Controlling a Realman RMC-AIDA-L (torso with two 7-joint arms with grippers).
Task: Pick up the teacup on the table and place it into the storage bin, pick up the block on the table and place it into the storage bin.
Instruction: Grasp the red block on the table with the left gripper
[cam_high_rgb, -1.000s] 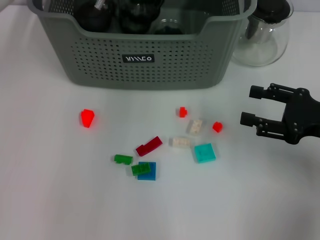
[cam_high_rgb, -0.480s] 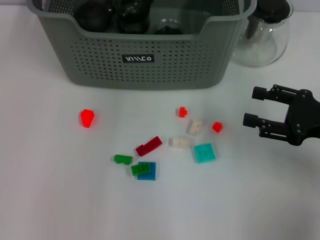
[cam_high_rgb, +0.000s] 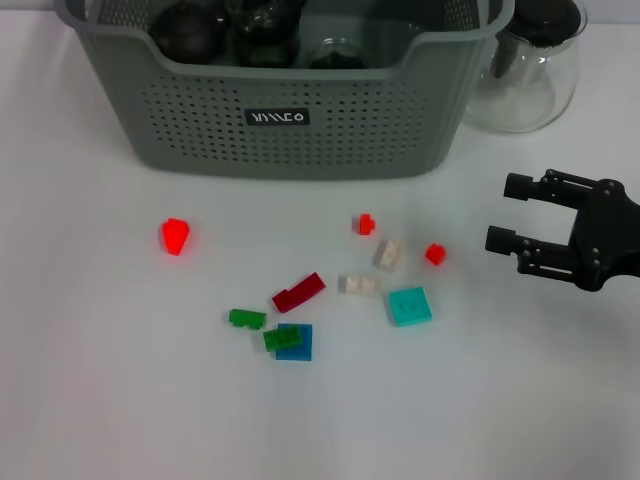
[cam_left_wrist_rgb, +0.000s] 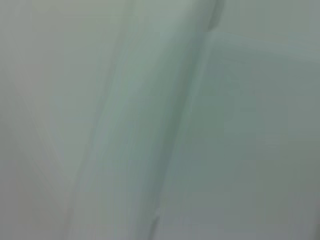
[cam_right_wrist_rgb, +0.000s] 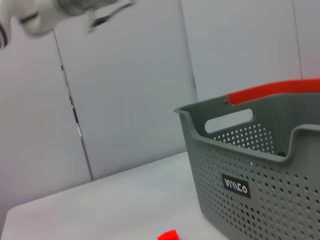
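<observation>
White desk; storage bin (cam_high_rgb: 290, 110) at its far edge holds dark rounded items. My right gripper (cam_high_rgb: 512, 213) hovers, fingers apart, empty.

The grey-green perforated storage bin (cam_high_rgb: 290, 100) was set upright at the table's far side; coloured blocks (cam_high_rgb: 298, 292) were scattered before it.

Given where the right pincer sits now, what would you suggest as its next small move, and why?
Probably ease the right pincer leftward and down toward the small red block, the nearest loose piece. The pincer is open, holds nothing and hovers just to the block's right, with several blocks lying on the table in front of the storage bin. The left pincer is raised high above the table.
</observation>
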